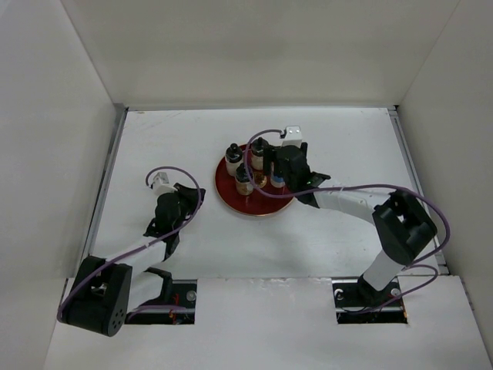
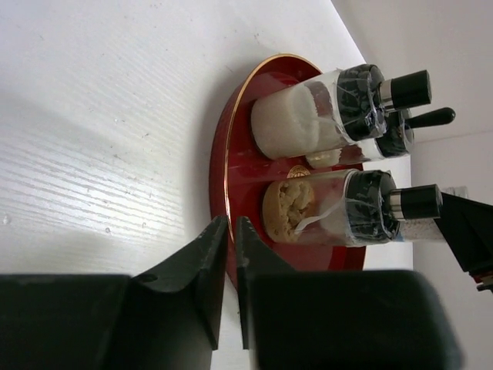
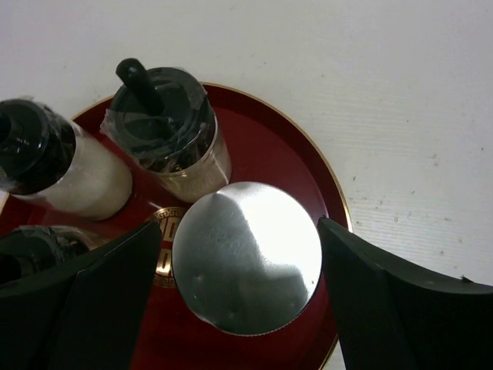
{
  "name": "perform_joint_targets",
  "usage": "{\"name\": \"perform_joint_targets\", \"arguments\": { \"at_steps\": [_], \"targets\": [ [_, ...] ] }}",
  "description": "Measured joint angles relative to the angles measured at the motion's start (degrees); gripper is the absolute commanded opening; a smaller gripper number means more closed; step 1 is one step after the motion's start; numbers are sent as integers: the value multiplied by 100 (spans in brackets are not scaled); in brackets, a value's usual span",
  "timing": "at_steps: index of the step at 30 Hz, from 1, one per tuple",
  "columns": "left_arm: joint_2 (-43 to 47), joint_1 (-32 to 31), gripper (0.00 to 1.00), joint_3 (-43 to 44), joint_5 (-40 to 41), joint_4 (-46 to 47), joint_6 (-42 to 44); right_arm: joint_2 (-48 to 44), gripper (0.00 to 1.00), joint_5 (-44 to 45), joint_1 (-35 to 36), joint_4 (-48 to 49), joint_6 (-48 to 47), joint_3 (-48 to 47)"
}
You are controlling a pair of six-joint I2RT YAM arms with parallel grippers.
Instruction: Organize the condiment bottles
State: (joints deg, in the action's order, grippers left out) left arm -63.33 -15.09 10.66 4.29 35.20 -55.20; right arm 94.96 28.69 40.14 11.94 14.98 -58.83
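The right claw (image 3: 240, 231) is wide open, with one finger on each side of the white can (image 3: 246, 258). It does not squeeze the can, and I cannot tell if the fingers touch its sides. The can stands up on the red tray (image 3: 286, 154), so my guess is that this step is letting go of it there. To do that well, the claw should go straight up and not swing sideways. The pale shaker (image 3: 173, 142) stands just beside the can and could tip over. The can has a shiny lid on top, so what is inside is hidden. The three glass shakers stand on the tray too, all with black caps on. The white shaker (image 2: 296, 123) holds white stuff, the brown shaker (image 2: 296, 208) holds brown lumps, and the pale shaker holds light tan stuff. The left claw (image 2: 233, 231) is almost shut, holds nothing, and hovers near the tray.
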Motion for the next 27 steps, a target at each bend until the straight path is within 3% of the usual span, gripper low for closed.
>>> {"name": "perform_joint_targets", "arguments": {
  "at_steps": [3, 9, 14, 20, 27],
  "targets": [
    [4, -28, 28, 74, 31, -85, 74, -96, 100, 15, 85, 11, 35, 140],
    [-310, 98, 35, 468, 199, -638, 122, -1279, 100, 216, 197, 85, 164, 785],
    [-767, 197, 46, 839, 247, -1204, 229, -2562, 100, 675, 234, 656, 264, 1558],
    [-857, 284, 47, 1088, 142, -1635, 251, -3104, 100, 1045, -136, 953, 640, 2594],
    [-859, 267, 47, 1174, 120, -1661, 269, -2879, 100, 1010, -487, 960, 1021, 2706]
  ]
}}
